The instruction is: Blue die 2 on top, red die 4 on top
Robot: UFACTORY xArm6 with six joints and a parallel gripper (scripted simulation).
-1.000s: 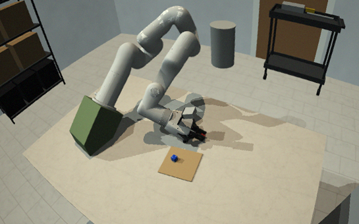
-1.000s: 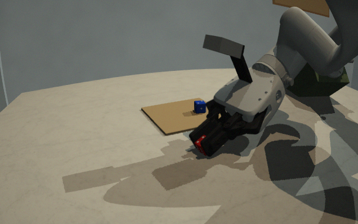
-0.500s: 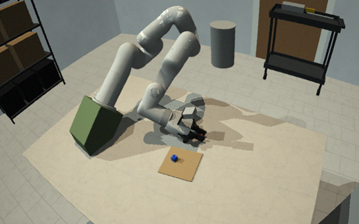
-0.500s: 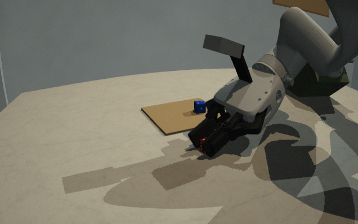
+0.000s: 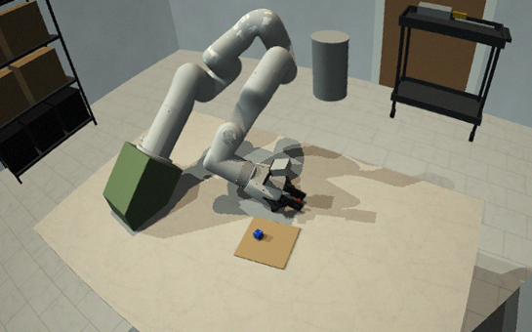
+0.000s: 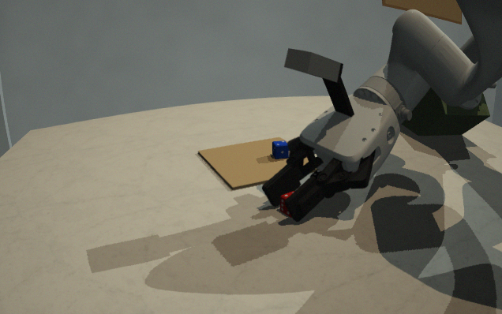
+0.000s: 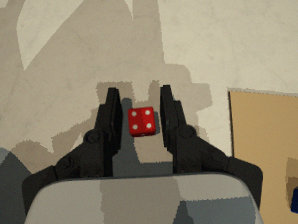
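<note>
The red die [image 7: 143,121] lies on the bare table between my gripper's [image 7: 139,94] fingers, off the mat. The fingers stand apart, with a small gap on each side of the die in the wrist view. The face toward the wrist camera shows four pips. The die also shows in the exterior view [image 6: 287,202] at the low, tilted gripper [image 6: 284,207]. The blue die [image 5: 258,235] sits near the far corner of the tan mat [image 5: 268,245], and it also shows in the exterior view [image 6: 279,149]. No black die is in view.
The arm's green base block [image 5: 142,184] stands at the table's back left. The mat's edge [image 7: 266,136] lies to the right of the gripper. A shelf, a grey cylinder and a cart stand on the floor, far from the table.
</note>
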